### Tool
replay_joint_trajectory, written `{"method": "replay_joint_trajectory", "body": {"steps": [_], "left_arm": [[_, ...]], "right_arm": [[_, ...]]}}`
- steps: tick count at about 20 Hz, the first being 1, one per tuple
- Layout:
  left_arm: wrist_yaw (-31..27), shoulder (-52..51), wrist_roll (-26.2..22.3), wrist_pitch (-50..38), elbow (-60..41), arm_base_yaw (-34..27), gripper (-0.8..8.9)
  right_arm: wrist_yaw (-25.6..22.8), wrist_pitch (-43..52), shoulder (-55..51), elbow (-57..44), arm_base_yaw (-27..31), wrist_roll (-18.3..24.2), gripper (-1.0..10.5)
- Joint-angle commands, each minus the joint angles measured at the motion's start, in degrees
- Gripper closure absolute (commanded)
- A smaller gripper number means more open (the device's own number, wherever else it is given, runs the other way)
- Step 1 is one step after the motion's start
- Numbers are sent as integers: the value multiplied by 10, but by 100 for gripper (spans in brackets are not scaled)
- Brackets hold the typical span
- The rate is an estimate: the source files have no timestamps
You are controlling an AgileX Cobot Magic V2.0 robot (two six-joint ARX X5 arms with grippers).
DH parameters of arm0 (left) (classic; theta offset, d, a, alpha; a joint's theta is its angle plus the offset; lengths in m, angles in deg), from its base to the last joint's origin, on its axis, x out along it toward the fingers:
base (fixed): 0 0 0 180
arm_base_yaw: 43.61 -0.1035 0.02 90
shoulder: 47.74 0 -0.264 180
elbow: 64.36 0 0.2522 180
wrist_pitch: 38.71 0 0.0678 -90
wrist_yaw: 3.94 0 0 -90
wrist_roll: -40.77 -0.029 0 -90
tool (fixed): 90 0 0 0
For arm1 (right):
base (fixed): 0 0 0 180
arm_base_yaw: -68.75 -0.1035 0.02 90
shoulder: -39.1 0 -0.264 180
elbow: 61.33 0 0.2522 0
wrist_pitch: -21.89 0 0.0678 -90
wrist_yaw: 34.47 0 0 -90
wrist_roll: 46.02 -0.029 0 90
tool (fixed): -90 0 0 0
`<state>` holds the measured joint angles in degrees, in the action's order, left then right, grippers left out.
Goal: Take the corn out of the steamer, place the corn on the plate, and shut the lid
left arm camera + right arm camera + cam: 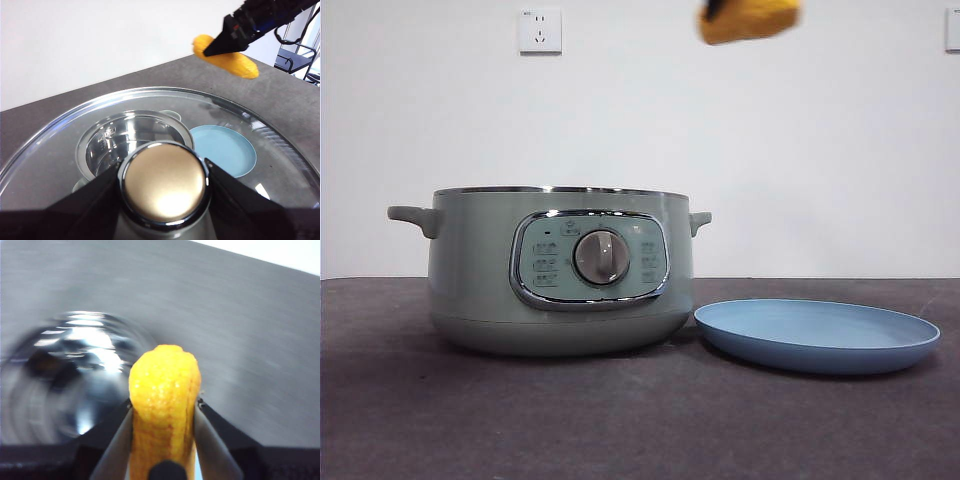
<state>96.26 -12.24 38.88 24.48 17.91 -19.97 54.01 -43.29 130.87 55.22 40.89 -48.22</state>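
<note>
My right gripper [164, 407] is shut on the yellow corn [165, 390] and holds it high in the air. In the front view the corn [748, 20] shows at the top edge, above the gap between steamer and plate. The sage-green steamer [560, 270] stands open on the table, and the light-blue plate [817, 335] lies just to its right. My left gripper [164, 170] is shut on the knob of the glass lid [50, 165], held up above the table. Through the lid I see the steamer bowl [130, 135] and the plate [222, 150]. The right gripper [220, 42] with the corn [241, 66] appears beyond.
The dark table [620, 420] runs to a white wall with a socket [540, 30]. A black rack [295, 55] stands off the table's far side in the left wrist view.
</note>
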Motion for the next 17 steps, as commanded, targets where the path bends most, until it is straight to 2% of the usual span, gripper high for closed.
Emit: {"method": "replay_joint_trajectory", "body": {"steps": [1,6,9,12,17], "left_arm": [[5,-5,2,-26,2,0,822],[5,-5,2,-26,2,0,822],[4,-5,2,-26,2,0,822],[4,-5,2,-26,2,0,822],[4,-5,2,-26,2,0,822]], "right_arm": [[4,13,-16,-74,31,8,959],[63,181,-40,-296,87,-18,959],[76,300,-34,-412,99,-37,959],[77,373,-18,-479,106,-45,959],[77,424,46,-491,106,-46,959]]}}
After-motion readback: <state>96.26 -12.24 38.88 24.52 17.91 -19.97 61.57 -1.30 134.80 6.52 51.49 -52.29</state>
